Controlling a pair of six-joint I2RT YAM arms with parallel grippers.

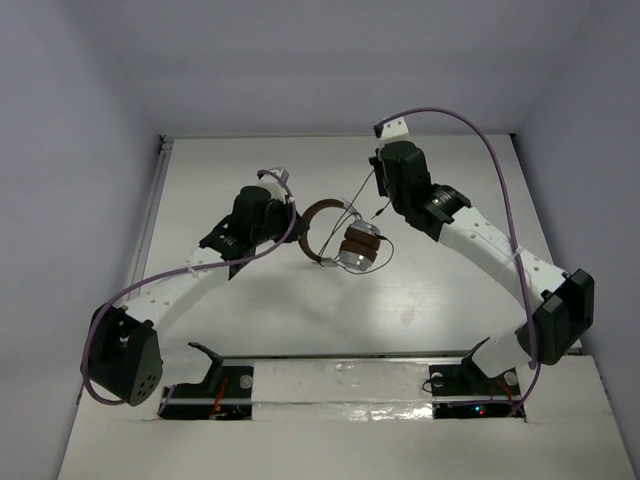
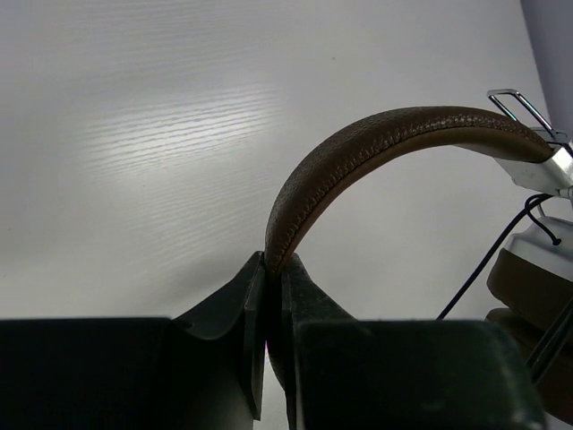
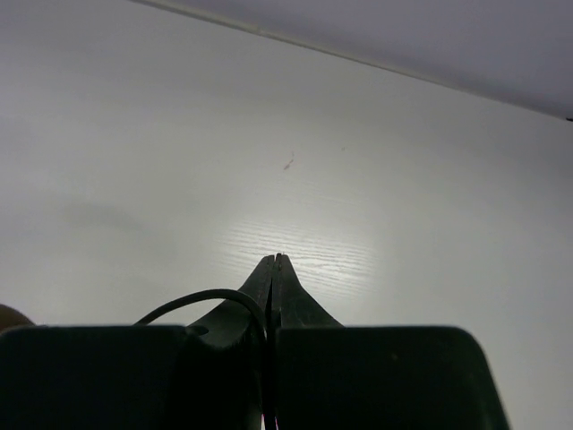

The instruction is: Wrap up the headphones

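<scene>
The headphones [image 1: 357, 247] are held up over the middle of the table, their two cups and brown ear pads [image 2: 535, 285] folded together. My left gripper [image 1: 298, 238] is shut on the brown headband [image 2: 376, 143], which rises out of the jaws [image 2: 275, 264] and arcs right to the silver cup fitting. The thin dark cord [image 1: 362, 190] runs from the cups up toward my right gripper [image 1: 381, 192]. In the right wrist view that gripper [image 3: 277, 260] is shut with a loop of the cord [image 3: 206, 294] coming out between its fingers. Loose turns of cord lie around the cups.
White tabletop [image 1: 440, 290] all round, with a raised white rail [image 1: 155, 200] along the left edge and walls on three sides. The thick purple robot cables [image 1: 500, 170] arch over each arm. The arm bases stand on either side of a shiny strip [image 1: 340, 375] at the near edge.
</scene>
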